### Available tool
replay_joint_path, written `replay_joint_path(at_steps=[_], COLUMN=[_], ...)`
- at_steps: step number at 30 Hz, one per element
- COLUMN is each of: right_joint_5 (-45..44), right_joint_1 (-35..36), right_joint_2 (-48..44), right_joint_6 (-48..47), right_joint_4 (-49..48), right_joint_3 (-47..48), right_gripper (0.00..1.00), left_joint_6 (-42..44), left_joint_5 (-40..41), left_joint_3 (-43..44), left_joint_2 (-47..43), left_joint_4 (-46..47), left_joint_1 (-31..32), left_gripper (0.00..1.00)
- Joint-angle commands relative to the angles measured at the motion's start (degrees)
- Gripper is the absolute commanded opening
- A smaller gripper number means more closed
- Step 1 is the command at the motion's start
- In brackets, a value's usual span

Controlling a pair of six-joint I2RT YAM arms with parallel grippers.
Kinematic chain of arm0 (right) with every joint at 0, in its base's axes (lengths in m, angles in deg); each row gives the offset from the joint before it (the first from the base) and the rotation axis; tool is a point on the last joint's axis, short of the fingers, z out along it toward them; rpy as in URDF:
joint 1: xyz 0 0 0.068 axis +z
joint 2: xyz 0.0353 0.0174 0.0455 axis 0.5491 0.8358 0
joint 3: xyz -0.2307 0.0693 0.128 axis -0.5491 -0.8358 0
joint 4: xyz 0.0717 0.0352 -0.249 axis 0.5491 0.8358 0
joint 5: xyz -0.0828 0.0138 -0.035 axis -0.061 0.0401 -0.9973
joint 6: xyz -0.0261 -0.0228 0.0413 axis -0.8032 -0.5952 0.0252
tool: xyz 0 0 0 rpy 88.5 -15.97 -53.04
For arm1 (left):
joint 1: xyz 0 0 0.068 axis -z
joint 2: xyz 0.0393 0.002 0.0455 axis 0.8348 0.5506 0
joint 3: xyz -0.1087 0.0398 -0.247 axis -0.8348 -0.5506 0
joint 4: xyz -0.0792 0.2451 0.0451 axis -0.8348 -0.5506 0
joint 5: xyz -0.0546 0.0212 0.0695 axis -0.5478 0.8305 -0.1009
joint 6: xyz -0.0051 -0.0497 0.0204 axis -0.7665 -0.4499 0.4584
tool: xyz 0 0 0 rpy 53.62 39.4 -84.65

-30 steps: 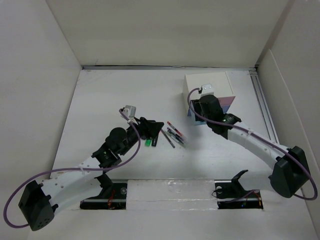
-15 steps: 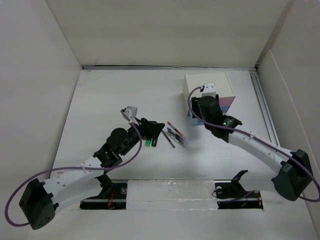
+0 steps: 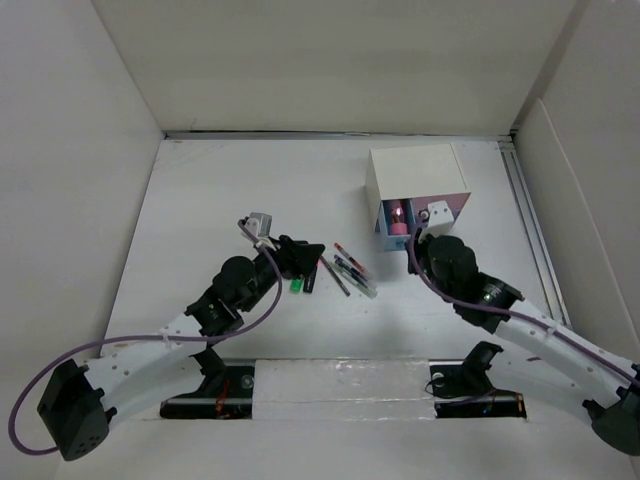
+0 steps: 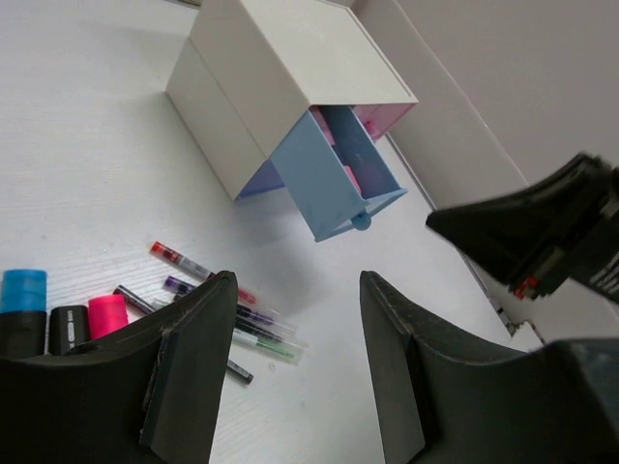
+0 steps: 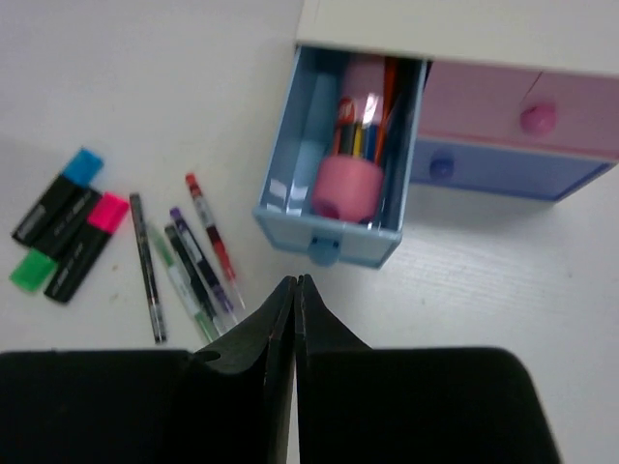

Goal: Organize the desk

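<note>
Your worktop (image 3: 220,200) is a flat, matte white slab walled in white, filling the middle of the top view. Loose pens (image 3: 350,268) and highlighters (image 3: 309,281) lie at its centre, and a drawer box (image 3: 415,175) sits at upper right. Only the right wrist view shows you pens inside the pulled-out blue drawer (image 5: 368,242). The left gripper (image 4: 297,282) is half open and empty; the right gripper (image 5: 295,285) is pinched closed on nothing.

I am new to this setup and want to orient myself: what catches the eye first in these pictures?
First, the small white storage box toward the far right of the large white desk, with its light blue drawer pulled open and holding colourful stationery. Next, the loose thin pens and chunky highlighter markers scattered near the desk's middle.
</note>
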Motion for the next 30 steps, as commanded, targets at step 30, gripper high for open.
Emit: replay_joint_path(at_steps=[30], right_joint_5=[-5.25], right_joint_1=[0.26], right_joint_2=[12.99], right_joint_6=[0.71], right_joint_4=[-15.72], right_joint_3=[-2.35], right_gripper=[0.31], left_joint_6=[4.19], left_joint_5=[10.07], left_joint_3=[0.01], left_joint_2=[-1.61], left_joint_4=[-0.12], left_joint_1=[-0.11], left_gripper=[0.49])
